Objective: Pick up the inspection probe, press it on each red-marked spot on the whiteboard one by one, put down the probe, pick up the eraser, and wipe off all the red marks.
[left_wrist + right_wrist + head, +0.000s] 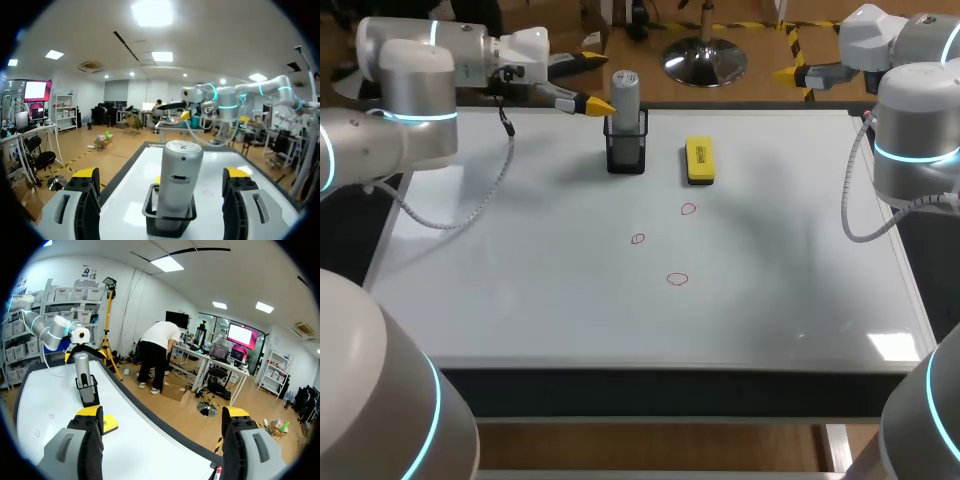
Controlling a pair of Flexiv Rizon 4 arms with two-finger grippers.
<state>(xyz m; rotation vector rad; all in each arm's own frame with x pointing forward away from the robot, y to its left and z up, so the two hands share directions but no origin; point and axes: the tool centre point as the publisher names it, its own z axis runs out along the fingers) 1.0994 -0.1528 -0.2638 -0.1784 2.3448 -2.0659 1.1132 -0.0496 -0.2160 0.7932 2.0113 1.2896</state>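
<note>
The grey cylindrical probe (625, 95) stands upright in a black holder (626, 150) at the back of the whiteboard (520, 280). My left gripper (596, 104) hovers just left of the probe's top. In the left wrist view this gripper (161, 173) is open, and the probe (180, 175) stands a little ahead, in line with the gap between its fingers and untouched. The yellow eraser (699, 160) lies right of the holder. Three red marks (688, 209) (637, 239) (677, 279) sit mid-board. My right gripper (787, 72) (162, 412) is open and empty beyond the back right corner.
The holder (167, 220) is a black mesh cup around the probe's base. From the right wrist the probe (82, 370), the eraser (109, 424) and a red mark (51, 416) show far off. The board's front quarter is bare white.
</note>
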